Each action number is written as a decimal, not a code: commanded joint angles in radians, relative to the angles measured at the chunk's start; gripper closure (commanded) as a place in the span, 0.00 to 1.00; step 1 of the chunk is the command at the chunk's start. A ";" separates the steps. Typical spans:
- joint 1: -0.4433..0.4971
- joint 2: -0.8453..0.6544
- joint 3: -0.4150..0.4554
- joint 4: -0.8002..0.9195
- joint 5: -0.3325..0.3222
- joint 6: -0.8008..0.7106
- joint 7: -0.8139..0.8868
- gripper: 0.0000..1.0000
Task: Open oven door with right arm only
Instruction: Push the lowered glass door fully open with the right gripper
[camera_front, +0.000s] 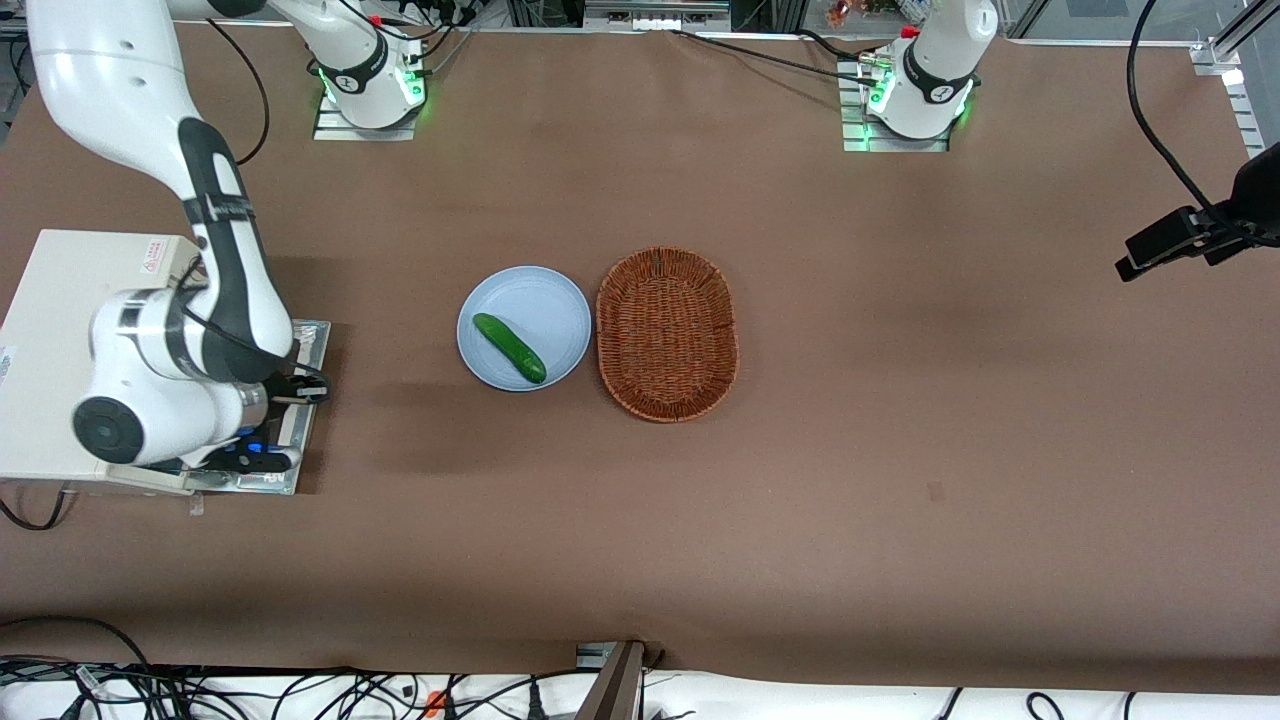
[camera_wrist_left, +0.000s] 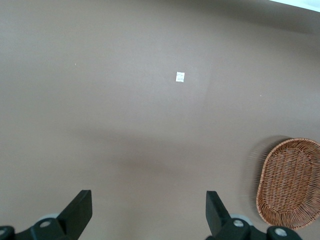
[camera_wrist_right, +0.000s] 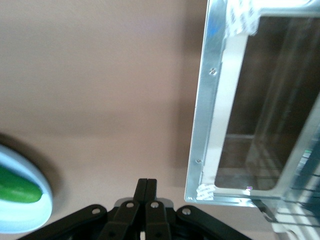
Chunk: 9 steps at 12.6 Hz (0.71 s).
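Right arm bent low, gripper over oven door.

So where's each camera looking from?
Front view: high over the brown table, looking down on the white right arm, silver-framed glass oven door, green cucumber and brown wicker basket.
Left wrist view: on the parked arm, facing the table; its black fingers show; shares the basket with front.
Right wrist view: on the working wrist, over the door; its shut black hand shows.
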 joint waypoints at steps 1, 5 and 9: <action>-0.004 -0.105 0.006 -0.022 -0.015 -0.037 -0.022 1.00; -0.005 -0.214 0.000 -0.022 -0.010 -0.130 -0.047 0.00; -0.009 -0.349 -0.016 -0.021 -0.012 -0.267 -0.051 0.00</action>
